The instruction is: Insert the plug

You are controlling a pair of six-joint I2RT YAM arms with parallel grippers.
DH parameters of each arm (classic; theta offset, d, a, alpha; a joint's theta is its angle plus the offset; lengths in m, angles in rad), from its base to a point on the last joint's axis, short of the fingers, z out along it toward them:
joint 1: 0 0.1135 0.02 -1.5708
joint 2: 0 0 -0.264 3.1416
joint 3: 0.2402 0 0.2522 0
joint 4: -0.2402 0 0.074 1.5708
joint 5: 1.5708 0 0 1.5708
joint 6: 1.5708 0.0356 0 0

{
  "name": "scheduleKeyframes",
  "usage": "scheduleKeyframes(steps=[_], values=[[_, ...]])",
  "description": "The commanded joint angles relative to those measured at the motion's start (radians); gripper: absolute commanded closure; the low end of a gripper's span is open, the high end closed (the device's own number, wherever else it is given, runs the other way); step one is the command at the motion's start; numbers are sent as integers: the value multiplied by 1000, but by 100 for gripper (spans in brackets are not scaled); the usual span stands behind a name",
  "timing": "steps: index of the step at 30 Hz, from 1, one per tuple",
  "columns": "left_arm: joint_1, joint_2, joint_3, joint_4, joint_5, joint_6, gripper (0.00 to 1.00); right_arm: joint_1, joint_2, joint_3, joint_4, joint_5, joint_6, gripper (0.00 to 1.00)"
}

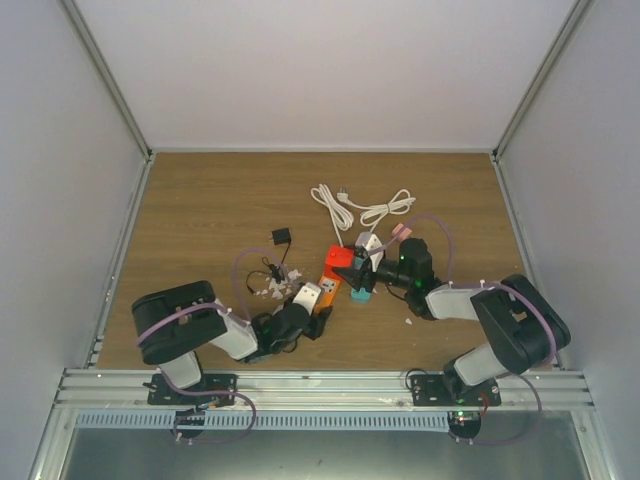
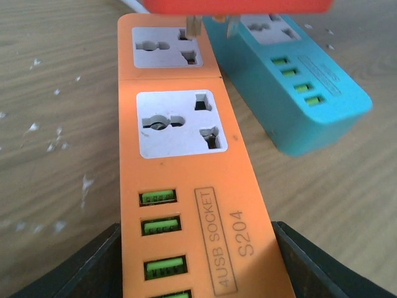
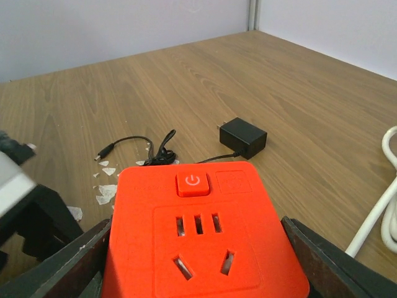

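We see the left gripper [image 2: 197,226] clamped across the near end of the orange power strip [image 2: 248,186], a dark finger against each long side. The strip is smooth plastic and runs lengthwise away from that gripper. Over the strip's far socket sits the red plug cube [image 3: 142,248], glossy and round-cornered, held by the right gripper [image 3: 197,223] with a jaw tight on each flank. Its metal prongs [image 2: 193,25] point down above that socket and off to its right, not in it. Just right of the orange strip lies a teal strip [image 2: 298,99].
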Motion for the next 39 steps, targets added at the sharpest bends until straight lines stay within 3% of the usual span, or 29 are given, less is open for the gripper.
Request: scheduleKeyframes(steps=[1,4,13,39], values=[[-9,-125,-106,-20,89,35,60,-5,13,28,98,-13,10,100],[-9,-195,-135,-84,96,60,71,-6,20,25,126,-11,26,100],[-9,-201,-138,-130,57,52,84,35,95,43,160,-1,53,100],[0,-137,-103,-160,31,18,85,79,173,-6,262,137,114,99]])
